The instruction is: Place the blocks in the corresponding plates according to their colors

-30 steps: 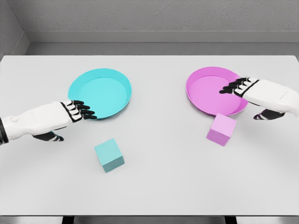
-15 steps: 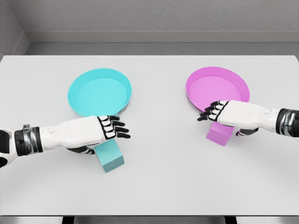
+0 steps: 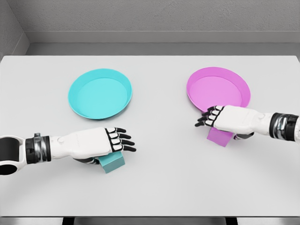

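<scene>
The cyan block (image 3: pixel 114 162) lies on the table, mostly covered by my left hand (image 3: pixel 121 141), which reaches in from the left with its fingers stretched out flat above it. The cyan plate (image 3: pixel 100 93) sits behind it and holds nothing. On the right, my right hand (image 3: pixel 207 117) lies over the pink block (image 3: pixel 219 136), fingers extended and pointing left, so only the block's lower front shows. The pink plate (image 3: pixel 218 88) is just behind that hand and holds nothing. Neither hand's fingers are curled around a block.
The white table (image 3: pixel 159 183) spans the view, with its front edge near the bottom of the picture. A grey wall runs behind its far edge.
Both hands have come down and inward from beside the plates. The left hand now covers the cyan block and the right hand covers the pink block. The blocks have not moved.
</scene>
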You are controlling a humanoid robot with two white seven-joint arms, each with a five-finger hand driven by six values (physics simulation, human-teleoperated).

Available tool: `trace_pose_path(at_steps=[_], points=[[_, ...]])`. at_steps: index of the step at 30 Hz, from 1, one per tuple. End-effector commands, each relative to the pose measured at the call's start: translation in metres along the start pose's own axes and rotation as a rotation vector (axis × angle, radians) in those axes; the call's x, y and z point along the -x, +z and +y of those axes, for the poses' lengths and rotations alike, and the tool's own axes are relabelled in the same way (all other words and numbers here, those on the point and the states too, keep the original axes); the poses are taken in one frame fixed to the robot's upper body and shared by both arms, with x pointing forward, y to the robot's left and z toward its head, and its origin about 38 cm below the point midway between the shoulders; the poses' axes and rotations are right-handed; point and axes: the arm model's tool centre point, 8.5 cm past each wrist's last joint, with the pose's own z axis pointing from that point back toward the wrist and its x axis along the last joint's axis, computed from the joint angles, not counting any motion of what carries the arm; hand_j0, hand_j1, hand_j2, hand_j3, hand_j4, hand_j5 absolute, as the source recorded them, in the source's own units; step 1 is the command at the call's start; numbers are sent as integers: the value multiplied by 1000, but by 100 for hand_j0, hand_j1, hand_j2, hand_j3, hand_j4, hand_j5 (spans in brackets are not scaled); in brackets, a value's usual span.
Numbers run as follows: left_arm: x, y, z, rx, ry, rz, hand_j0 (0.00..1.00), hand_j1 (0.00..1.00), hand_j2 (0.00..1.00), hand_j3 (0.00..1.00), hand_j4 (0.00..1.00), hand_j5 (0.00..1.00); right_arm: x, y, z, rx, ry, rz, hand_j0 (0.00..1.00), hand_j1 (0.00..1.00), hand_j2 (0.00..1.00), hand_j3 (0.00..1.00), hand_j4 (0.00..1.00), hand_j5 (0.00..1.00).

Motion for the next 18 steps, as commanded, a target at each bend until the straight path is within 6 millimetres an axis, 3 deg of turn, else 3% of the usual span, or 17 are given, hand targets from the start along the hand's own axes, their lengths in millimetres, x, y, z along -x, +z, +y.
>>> trace_pose_path(at_steps=[1, 4, 7, 9, 13, 18], points=[[0, 0, 0, 7, -7, 3, 100, 100, 100, 100, 100, 100, -1, -3, 4, -8, -4, -2, 100, 100, 100, 100, 100, 100], [1, 0, -1, 31, -12, 2, 95, 95, 95, 95, 95, 95, 0, -4, 6, -14, -2, 2, 100, 100, 100, 100, 100, 100], [0, -1, -1, 38, -16, -3, 83, 83, 83, 83, 83, 83, 1, -4, 6, -17, 6, 8, 72, 72, 72, 72, 72, 72], [1, -1, 0, 38, -19, -3, 76, 76, 76, 76, 76, 76, 1, -4, 7, -22, 8, 9, 66, 66, 66, 66, 66, 66], [1, -1, 0, 45, -23, -2, 66, 66, 66, 66, 66, 66, 1, -5, 8, -27, 18, 10, 57, 57, 57, 57, 57, 57], [1, 0, -1, 60, -23, 0, 59, 59, 59, 59, 59, 59, -4, -7, 5, -19, 31, -11, 57, 57, 57, 57, 57, 57]])
